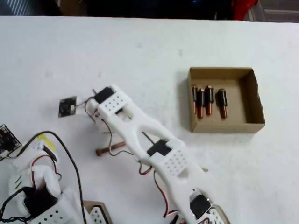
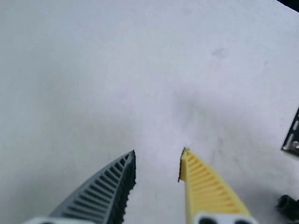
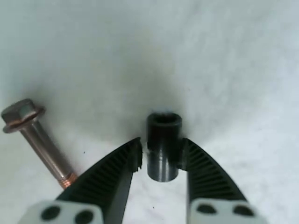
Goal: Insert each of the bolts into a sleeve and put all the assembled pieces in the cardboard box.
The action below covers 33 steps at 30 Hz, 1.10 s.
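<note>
The right hand (image 3: 161, 148) pinches the black sleeve (image 3: 164, 156) between its two dark ribbed fingers (image 3: 112, 179), one on each side of the barrel. The sleeve looks to stand on end, its long axis running in line with the fingers and its open bore turned up toward the camera. Just beside that hand the copper-coloured bolt (image 3: 41, 140) lies flat on the white worktop (image 1: 187, 42), the flanged hex head pointing away from the hand and the threaded tip close by the nearer finger, apart from the sleeve. From above, the bolt's long axis runs roughly across the worktop, head to the left, next to the white arm (image 1: 140, 126). Well off to the right sits the cardboard box (image 1: 226, 127) with four assembled pieces (image 1: 209, 100) lying side by side, shafts parallel. The left hand (image 2: 157, 158) is spread, grey finger (image 2: 114, 186) and yellow finger (image 2: 205, 191) apart over bare worktop.
</note>
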Tool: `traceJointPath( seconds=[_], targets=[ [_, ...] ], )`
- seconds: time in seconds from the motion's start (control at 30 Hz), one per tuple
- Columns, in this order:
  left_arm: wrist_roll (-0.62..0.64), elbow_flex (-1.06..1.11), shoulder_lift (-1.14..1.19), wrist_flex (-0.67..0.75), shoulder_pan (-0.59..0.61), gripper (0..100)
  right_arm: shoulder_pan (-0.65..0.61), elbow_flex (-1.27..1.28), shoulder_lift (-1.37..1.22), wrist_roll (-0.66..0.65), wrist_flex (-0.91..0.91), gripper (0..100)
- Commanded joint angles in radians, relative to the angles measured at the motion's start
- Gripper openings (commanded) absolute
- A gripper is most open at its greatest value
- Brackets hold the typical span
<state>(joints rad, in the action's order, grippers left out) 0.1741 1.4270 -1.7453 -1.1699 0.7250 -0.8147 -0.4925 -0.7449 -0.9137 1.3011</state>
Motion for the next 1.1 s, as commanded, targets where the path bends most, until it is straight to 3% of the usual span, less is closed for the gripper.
traceJointPath(
  seconds=[0.0,0.23,0.57,0.83,1.07],
  targets=[
    [-0.012,-0.051,-0.007,-0.006,0.01,18,-0.015,-0.057,0.015,0.064,0.007,11.2],
    [-0.012,-0.046,-0.007,-0.008,0.008,18,0.002,-0.068,0.064,0.157,0.01,3.9],
    [-0.012,-0.031,-0.007,0.002,0.005,18,0.028,-0.074,0.021,0.21,0.013,1.5],
    [-0.012,-0.029,-0.007,0.0,0.004,18,0.162,-0.224,0.17,0.434,0.197,1.7],
    [-0.012,-0.029,-0.007,-0.005,0.004,18,0.219,-0.321,0.34,0.45,0.41,1.7]
  ],
)
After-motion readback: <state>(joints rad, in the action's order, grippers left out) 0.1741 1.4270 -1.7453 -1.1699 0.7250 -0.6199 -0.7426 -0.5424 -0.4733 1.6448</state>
